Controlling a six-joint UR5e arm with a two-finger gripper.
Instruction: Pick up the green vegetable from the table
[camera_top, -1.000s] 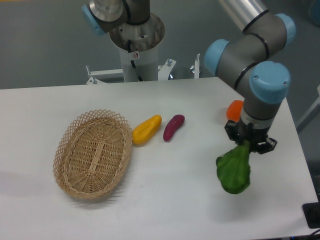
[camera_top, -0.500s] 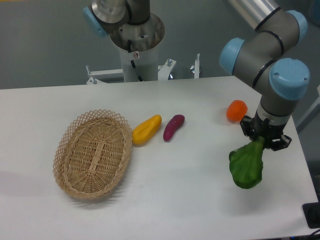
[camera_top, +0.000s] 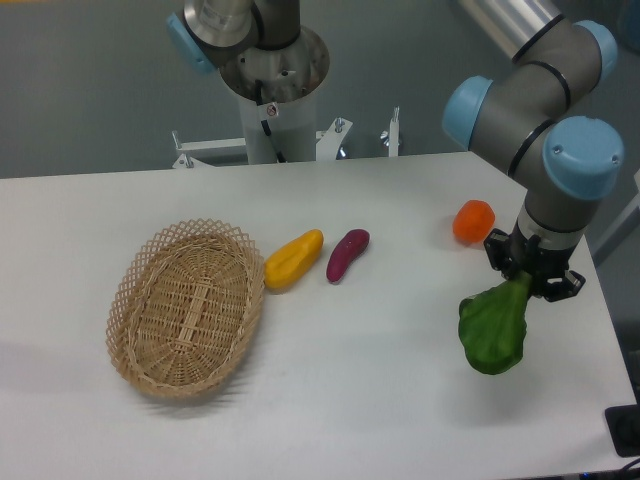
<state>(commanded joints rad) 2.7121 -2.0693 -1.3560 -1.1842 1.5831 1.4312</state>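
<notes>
The green vegetable hangs at the right side of the white table, its broad dark green leaf pointing down and its pale stem up. My gripper is shut on the stem from above. Whether the leaf's lower edge touches the tabletop I cannot tell.
An orange toy piece lies just behind and left of the gripper. A yellow pepper-like piece and a purple eggplant-like piece lie mid-table. A wicker basket sits at the left. The table's right edge is close to the gripper.
The gripper has carried the green vegetable to the right, uncovering the orange piece. Over the last half second it barely moved.
</notes>
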